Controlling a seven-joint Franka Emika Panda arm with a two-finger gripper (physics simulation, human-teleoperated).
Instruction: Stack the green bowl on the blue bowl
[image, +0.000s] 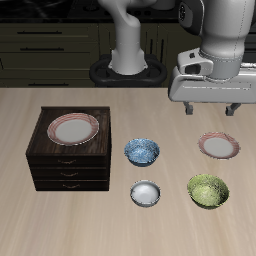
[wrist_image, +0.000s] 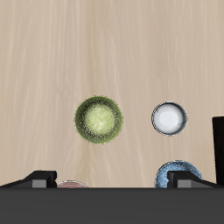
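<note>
gripper aloft, round mottled green bowl, speckled blue bowl

- I see a big table made of light wood, with thin lines running along it.
- Behind the table I see dark cabinets with drawers and long thin handles.
- A dark wooden box with drawers sits on the table.
- The light is soft and even.
</note>
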